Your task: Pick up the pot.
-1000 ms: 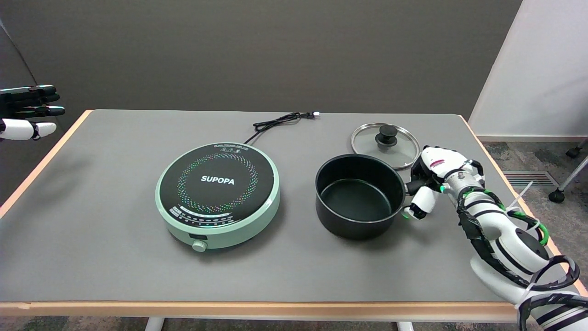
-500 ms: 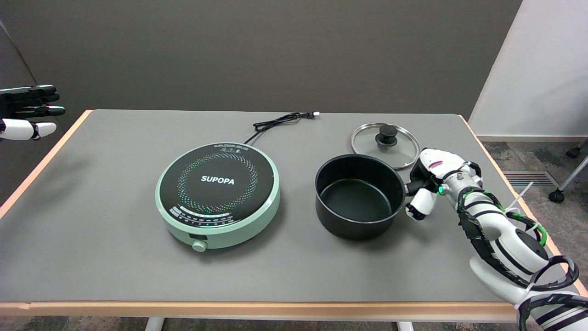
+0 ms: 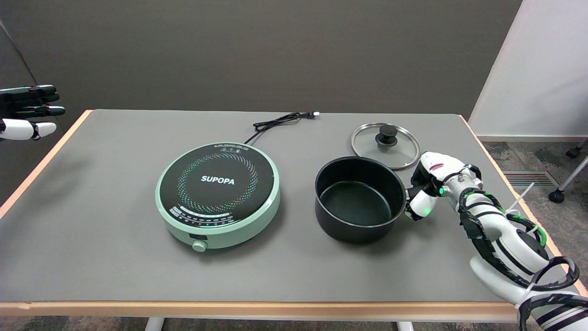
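Notably, the pot (image 3: 359, 198) stood on the gray table (image 3: 115, 257), to the right of the round green hotplate (image 3: 217, 194) and just clear of it. It was black, uncovered and upright, with nothing visible inside. Its short handle projected from the side turned away from the hotplate, and the right hand (image 3: 429, 186) was wrapped around that handle, fingers curled in and grasping it right against the pot's wall. The pot's base remained in contact with the table. A green indicator light glowed at the wrist of the hand. The white arm, bound with black and green cabling, extended from the hand toward the table's near right corner.

Behind the pot, farther from the camera, a glass lid (image 3: 385, 145) with a black knob lay flat on the table, close to the pot's rim. The hotplate carried the word SUPOPA on its dark top and a small knob on its front. A black power cord (image 3: 280, 121) trailed from the hotplate's rear toward the table's far edge.
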You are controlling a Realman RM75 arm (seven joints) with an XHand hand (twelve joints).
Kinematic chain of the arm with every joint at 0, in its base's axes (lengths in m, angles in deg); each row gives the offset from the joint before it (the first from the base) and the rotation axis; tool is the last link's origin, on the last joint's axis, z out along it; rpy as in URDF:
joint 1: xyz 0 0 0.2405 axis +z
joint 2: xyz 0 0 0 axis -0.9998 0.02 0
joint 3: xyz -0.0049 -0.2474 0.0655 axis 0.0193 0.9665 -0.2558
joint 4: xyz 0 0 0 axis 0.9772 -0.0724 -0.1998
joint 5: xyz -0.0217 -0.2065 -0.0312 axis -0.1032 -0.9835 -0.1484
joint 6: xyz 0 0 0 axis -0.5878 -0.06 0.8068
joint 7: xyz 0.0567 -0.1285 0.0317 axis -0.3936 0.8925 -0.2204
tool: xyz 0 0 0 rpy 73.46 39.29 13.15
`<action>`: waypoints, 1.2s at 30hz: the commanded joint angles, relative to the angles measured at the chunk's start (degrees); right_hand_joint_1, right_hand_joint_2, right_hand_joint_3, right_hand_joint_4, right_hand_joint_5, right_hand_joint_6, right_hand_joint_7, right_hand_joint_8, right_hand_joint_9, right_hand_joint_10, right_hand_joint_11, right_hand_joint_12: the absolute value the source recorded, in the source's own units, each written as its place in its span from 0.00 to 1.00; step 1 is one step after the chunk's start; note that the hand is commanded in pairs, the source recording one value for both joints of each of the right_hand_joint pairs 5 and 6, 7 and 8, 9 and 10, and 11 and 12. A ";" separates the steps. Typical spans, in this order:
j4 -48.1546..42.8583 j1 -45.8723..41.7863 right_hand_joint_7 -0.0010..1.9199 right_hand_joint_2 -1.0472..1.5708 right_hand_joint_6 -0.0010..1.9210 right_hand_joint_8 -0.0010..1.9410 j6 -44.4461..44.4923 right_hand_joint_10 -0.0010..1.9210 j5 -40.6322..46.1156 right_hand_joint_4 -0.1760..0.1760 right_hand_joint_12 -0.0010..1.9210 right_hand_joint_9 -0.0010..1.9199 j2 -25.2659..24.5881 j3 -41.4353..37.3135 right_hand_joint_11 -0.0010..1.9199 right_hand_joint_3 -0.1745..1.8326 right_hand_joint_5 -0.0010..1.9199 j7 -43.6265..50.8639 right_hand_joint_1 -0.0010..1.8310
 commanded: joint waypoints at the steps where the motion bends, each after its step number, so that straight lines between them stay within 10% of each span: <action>1: 0.40 0.44 0.90 0.33 0.90 0.89 0.35 0.90 0.97 0.24 0.90 0.90 1.81 -0.61 0.90 0.88 0.90 -0.23 0.69; 36: -0.08 3.66 0.91 0.33 0.91 0.90 5.81 0.91 7.92 0.22 0.91 0.91 3.01 -1.35 0.91 1.00 0.91 0.03 0.71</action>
